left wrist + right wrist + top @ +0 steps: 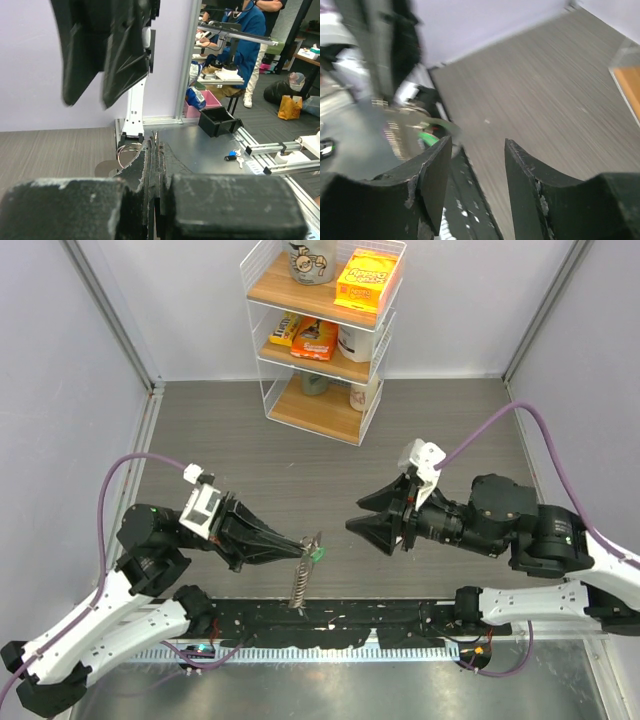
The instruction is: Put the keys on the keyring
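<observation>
Held level, left fingers (272, 539) pinch the dangling keyring (302, 580); right fingers (378, 531) spread, pointing toward it

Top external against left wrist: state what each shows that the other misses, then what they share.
Top external only: the wire shelf of snacks, and the keyring hanging full length from the shut left end effector. Left wrist only: the keys on the metal surface, a black bin, a person in blue. Both: the open right end effector facing the left one.
</observation>
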Available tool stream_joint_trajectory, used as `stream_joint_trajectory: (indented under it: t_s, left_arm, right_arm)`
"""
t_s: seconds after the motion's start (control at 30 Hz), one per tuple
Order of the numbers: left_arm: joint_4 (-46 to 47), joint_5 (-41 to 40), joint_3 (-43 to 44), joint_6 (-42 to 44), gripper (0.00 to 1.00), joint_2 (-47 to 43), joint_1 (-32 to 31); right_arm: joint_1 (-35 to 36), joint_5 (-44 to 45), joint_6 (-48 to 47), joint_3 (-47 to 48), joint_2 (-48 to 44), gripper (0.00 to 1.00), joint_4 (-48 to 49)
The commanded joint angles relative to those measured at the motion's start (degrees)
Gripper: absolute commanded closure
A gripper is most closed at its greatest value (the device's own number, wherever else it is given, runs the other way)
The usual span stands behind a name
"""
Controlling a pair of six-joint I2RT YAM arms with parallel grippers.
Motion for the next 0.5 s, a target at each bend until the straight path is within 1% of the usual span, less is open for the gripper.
stream_joint_trajectory:
  t_s: [0.0, 0.27, 0.47]
  left_arm:
    - [-0.81, -1.52, 0.74, 3.56, 1.0, -1.36, -0.02]
    - [-3.62, -1.09, 0.56, 6.73, 1.0, -3.11, -0.02]
    - [-5.48, -1.26, 0.21, 8.14, 1.0, -4.87, -0.02]
  right_arm:
    - [-6.01, 9.28, 2.95, -6.97, -1.58, 0.47, -3.07]
    - [-18.14, 9.65, 10.6, -25.5, -0.7, 0.4, -2.99]
    - [-27.28, 6.13, 14.82, -36.76, 2.8, 0.38, 3.5]
